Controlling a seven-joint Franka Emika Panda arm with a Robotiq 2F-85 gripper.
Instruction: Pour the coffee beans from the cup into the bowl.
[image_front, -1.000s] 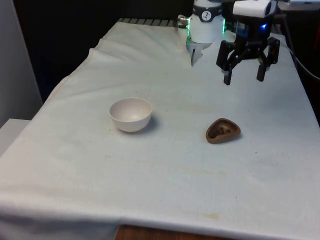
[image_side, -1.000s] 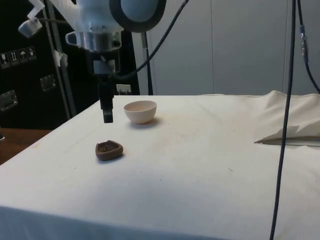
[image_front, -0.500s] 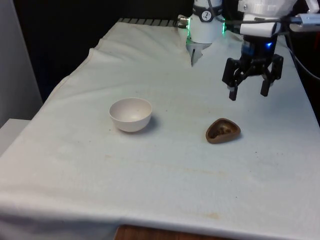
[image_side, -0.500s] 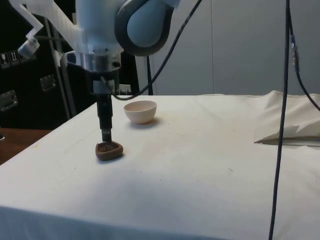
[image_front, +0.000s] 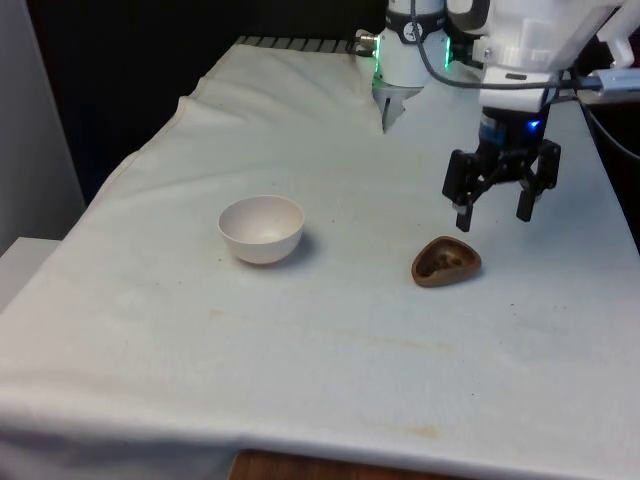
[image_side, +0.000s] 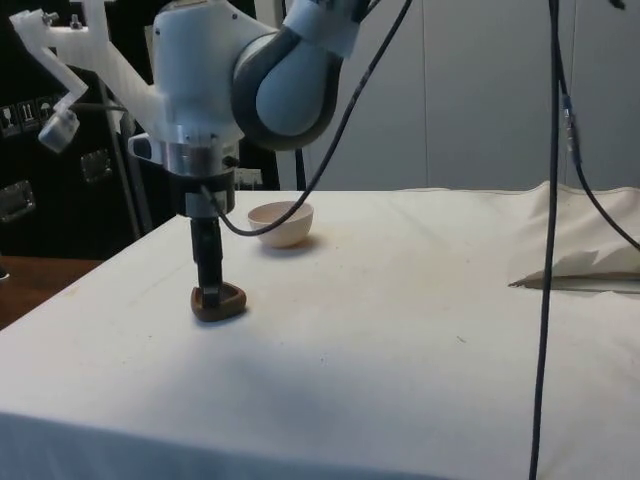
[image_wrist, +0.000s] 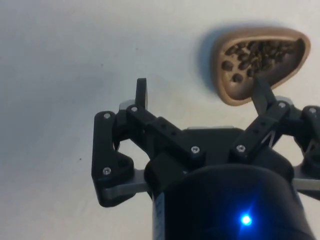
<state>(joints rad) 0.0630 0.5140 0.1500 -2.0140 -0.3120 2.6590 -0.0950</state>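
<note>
a lab: a table under a white cloth, dark cabinets and cables beyond the claw.

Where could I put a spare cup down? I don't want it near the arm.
Bare cloth spans the near edge, in front of the bowl and brown cup; the strip between them is free too. It's crowded around the cup, where the open gripper hovers.
</note>
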